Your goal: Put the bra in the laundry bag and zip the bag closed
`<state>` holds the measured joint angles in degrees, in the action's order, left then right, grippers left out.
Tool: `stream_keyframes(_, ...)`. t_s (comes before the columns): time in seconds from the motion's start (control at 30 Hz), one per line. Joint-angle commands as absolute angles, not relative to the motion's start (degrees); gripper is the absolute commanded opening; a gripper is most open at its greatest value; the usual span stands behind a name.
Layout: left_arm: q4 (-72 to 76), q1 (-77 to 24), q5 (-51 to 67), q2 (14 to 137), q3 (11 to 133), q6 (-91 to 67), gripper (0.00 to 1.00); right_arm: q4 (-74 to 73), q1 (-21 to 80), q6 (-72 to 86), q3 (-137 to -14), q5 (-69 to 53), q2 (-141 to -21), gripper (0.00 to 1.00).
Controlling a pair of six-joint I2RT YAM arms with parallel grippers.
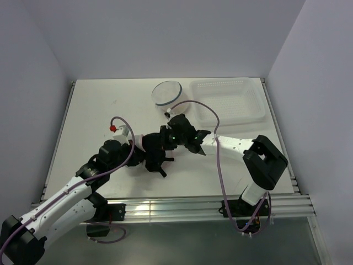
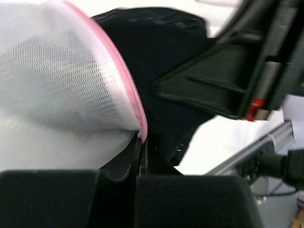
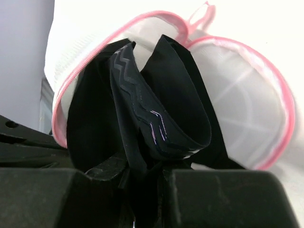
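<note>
The white mesh laundry bag (image 2: 57,95) has a pink zipper rim (image 2: 128,80) and stands open. My left gripper (image 2: 142,142) is shut on that rim at the mouth's edge. The black bra (image 3: 156,109) hangs folded in the bag's mouth, and the bag's mesh (image 3: 247,109) shows behind it. My right gripper (image 3: 147,175) is shut on the bra's lower fold. In the top view the two grippers, left (image 1: 150,150) and right (image 1: 168,138), meet at the table's middle and hide most of the bag. The bra also shows in the left wrist view (image 2: 156,57), beside the right gripper's body (image 2: 228,80).
A round translucent container (image 1: 167,93) sits at the back centre. A clear plastic tray (image 1: 227,100) lies at the back right. The right arm's cable (image 1: 219,165) loops over the table on the right. The table's near edge has a metal rail (image 1: 176,207).
</note>
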<state>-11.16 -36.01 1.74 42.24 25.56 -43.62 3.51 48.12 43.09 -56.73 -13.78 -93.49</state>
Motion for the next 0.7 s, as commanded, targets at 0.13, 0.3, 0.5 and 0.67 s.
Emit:
stream_keyframes(0.13,-1.76,-36.47,13.87,43.5,29.88,-37.36,0.0,16.69,48.69,43.59,-57.49,-28.55,-95.27,0.0)
stream_keyframes(0.3,1.58,-36.39,19.33,44.38,30.93,-36.04,0.0,24.25,48.52,45.61,-55.64,-34.53,-95.45,0.0)
stream_keyframes(0.5,1.94,-36.39,25.22,43.42,34.53,-33.49,0.0,40.06,45.62,54.55,-49.05,-42.08,-93.08,0.0)
stream_keyframes(0.67,-1.74,-36.39,24.7,43.85,38.4,-32.78,0.0,43.69,42.1,56.95,-44.92,-44.03,-88.87,0.0)
